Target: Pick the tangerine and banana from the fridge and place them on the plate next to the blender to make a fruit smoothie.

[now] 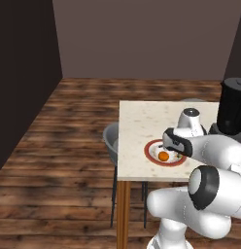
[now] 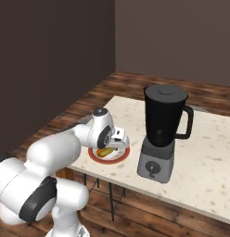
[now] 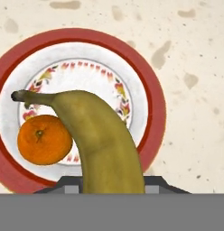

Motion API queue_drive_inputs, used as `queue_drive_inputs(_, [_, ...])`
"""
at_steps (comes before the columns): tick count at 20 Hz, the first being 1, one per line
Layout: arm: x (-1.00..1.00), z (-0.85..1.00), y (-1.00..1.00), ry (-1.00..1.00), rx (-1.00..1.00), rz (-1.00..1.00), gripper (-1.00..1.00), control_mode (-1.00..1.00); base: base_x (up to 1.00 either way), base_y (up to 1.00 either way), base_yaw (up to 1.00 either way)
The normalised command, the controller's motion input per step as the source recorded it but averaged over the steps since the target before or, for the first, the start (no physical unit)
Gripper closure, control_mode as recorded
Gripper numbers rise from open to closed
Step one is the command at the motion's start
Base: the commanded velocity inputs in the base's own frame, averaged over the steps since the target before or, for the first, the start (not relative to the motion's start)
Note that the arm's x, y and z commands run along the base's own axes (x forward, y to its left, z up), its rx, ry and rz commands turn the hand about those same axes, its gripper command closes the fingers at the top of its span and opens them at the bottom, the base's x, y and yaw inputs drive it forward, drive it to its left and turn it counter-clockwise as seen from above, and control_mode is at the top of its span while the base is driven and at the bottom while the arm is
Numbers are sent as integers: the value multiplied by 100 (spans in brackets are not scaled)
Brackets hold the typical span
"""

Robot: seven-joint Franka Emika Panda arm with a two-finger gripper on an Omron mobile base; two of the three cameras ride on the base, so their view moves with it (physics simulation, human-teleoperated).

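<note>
End effector: the end effector [image 2: 118,144] hangs low over the plate, pointing down at it; its jaws stand clamped on the banana's lower end, which runs out of the hand view between them.
Banana: the banana [image 3: 98,137] is held in the grip, its stem end reaching out over the pale middle of the plate. Whether its body already rests on the plate or hangs just above it, I cannot tell.
Tangerine: the tangerine [image 3: 44,139] sits on the plate, just beside the banana and apparently touching its flank, on the side toward the stem.
Plate: the plate [image 3: 152,90], red-rimmed with a flowered inner ring, lies on the counter [image 1: 137,126] near its front edge, right under the end effector.
Blender: the blender [image 2: 162,134] stands on the same counter, near the plate and clear of the arm.
Stool: a grey stool [image 1: 111,140] is tucked against the counter's edge.
Done so far: the tangerine looks delivered, and the banana has been brought to the plate.
Left to do: by my reading, only letting the banana go onto the plate and lifting away; it should settle beside the tangerine without pushing it off the rim.
</note>
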Motion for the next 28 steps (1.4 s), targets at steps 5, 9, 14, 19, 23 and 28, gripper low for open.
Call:
queue_drive_inputs(5, [18,-16,0,0,0,0,100,-100,0,0,0])
queue_drive_inputs(9, [16,-18,0,0,0,0,100,-100,0,0,0])
queue_drive_inputs(14, [3,-20,0,0,0,1,100,-100,0,0,0])
queue_drive_inputs(19, [8,-14,-3,0,0,1,100,-100,0,0,0])
queue_drive_inputs(23, [3,-12,0,0,0,0,-100,-100,0,0,0])
queue_drive_inputs(28, [1,-1,0,0,0,0,-100,-100,0,0,0])
